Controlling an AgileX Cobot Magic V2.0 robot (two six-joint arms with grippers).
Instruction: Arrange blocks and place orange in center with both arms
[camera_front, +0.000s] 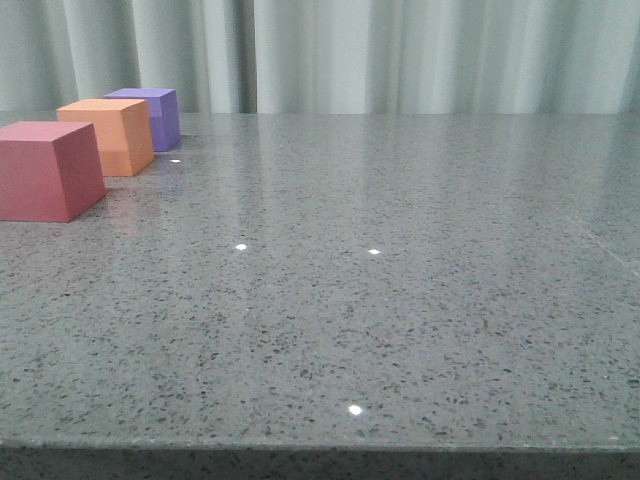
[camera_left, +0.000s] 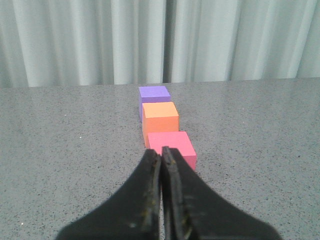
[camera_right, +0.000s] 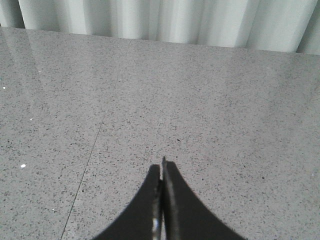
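3 matte cubes (camera_front: 119, 135), speckled stone table (camera_front: 400, 300)

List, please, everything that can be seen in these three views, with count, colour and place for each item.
pinkish-red cube: one, pinkish-red, far left of the table, nearest block in the row.
orange cube: one, orange, middle of the row, just behind the pinkish-red cube.
purple cube: one, purple, farthest block in the row, near the curtain.
table: one, grey speckled stone-like top, under everything.
curtain: one, pale grey-white with folds, behind the table.
left pincer: one, black, jaws together, holding nothing, pointed at the row of cubes, close in front of the pinkish-red one.
right pincer: one, black, jaws together, holding nothing, over bare tabletop.
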